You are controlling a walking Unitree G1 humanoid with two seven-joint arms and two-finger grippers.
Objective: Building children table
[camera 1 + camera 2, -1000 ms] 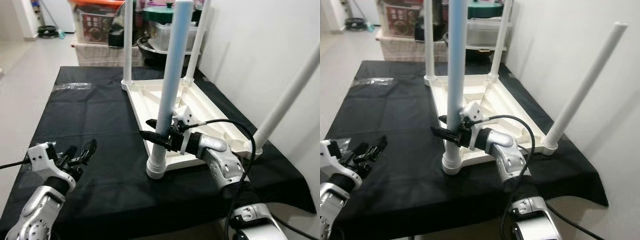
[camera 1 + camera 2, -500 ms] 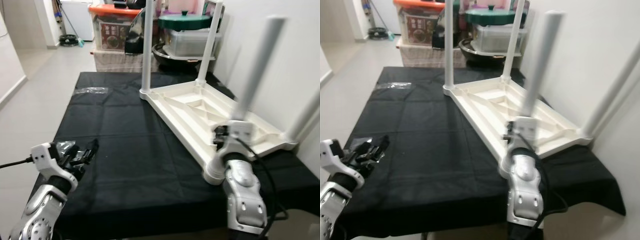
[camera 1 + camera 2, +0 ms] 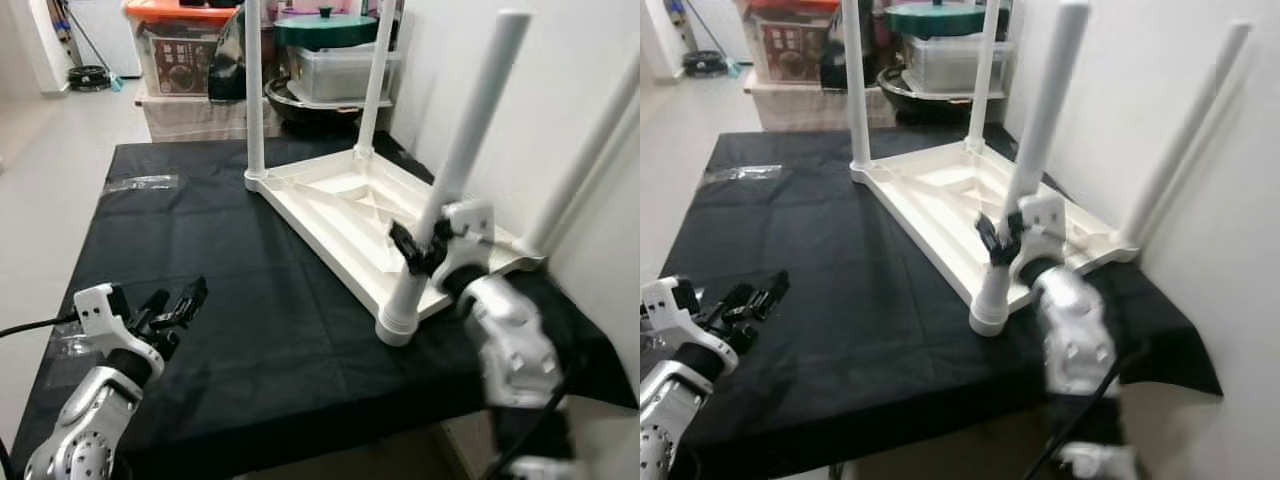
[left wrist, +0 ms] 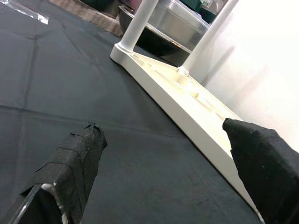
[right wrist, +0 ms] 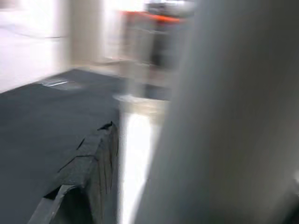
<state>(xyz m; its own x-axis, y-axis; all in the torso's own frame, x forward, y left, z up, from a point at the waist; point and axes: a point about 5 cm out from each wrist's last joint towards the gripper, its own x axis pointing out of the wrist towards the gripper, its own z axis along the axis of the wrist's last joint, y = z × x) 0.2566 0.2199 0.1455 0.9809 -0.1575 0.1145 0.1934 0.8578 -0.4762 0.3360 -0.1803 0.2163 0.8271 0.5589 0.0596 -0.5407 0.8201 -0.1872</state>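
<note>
My left hand (image 3: 178, 302) is hovering low over the near left part of the bench (image 3: 200, 240), its silver arm bent up from below and its two long black fingers (image 4: 77, 161) spread apart, gripping nothing. Through the wrist camera, the fingers are showing a rough, tape-like wrap, pointing across the cloth toward the white frame.

The bench is covered in a smooth black cloth (image 3: 270, 340) with faint fold creases, hanging over the near edge.

My right hand (image 3: 418, 250) is reaching up from the near right, the silver forearm angled inward and blurred, with its black fingers set around the lower part of the nearest white leg (image 3: 455, 170). My fingers are open around that leg just above its round collar, where it is standing on the cloth at the frame's near corner. In the right wrist view the leg is a pale, smooth, blurred tube beside one finger (image 5: 84, 163).

The children's table (image 3: 350, 205) is lying upside down on the right half of the bench: a white plastic top with ribbed, cross-braced underside, and round tube legs pointing up, two of them at the far end, one by the wall.

A strip of clear plastic (image 3: 140, 182) is lying on the far left of the cloth.

Beyond the bench, storage boxes (image 3: 175, 55) and a lidded container (image 3: 335, 60) are stacked against the white wall (image 3: 560, 60).
</note>
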